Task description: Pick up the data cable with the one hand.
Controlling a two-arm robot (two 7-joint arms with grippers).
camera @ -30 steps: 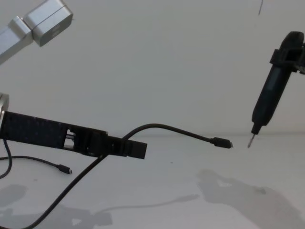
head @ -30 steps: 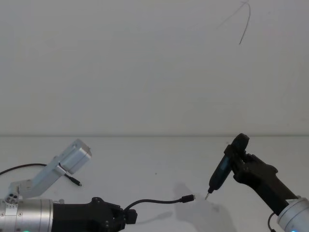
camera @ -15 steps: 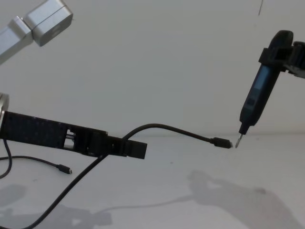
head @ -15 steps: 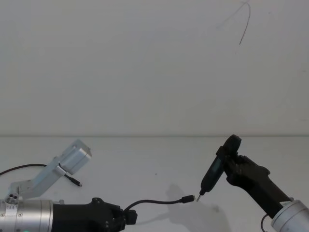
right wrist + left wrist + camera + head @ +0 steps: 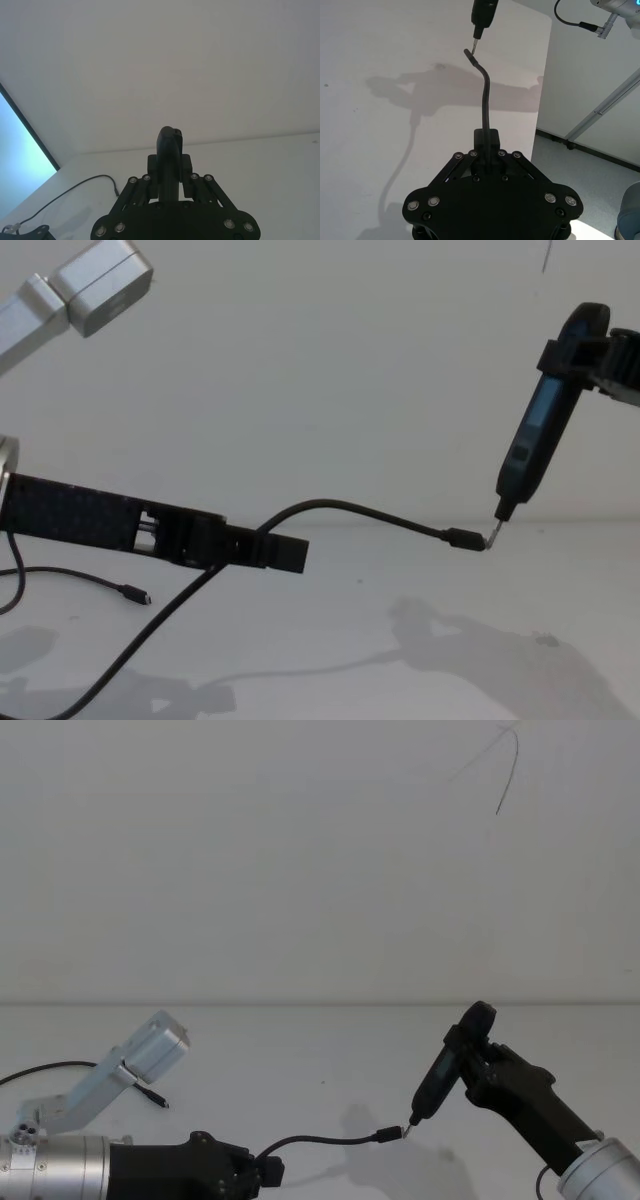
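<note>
The data cable is a thin black cord that arcs up from my left gripper and ends in a small dark plug in the air above the white table. That long black flat gripper is shut on the cord, as the left wrist view shows, cable rising from the left gripper. Behind the gripper the cord hangs down to the table. My right gripper is shut on a narrow dark pen-like tool. Its pale pointed tip touches the plug.
A silver blocky bracket stands at the left of the white table. A second thin black cable with a small plug lies beside it. In the left wrist view the table's edge drops to the floor.
My right arm has carried the dark tool left and down until its tip meets the cable's plug. The left gripper and the cable have stayed put.
</note>
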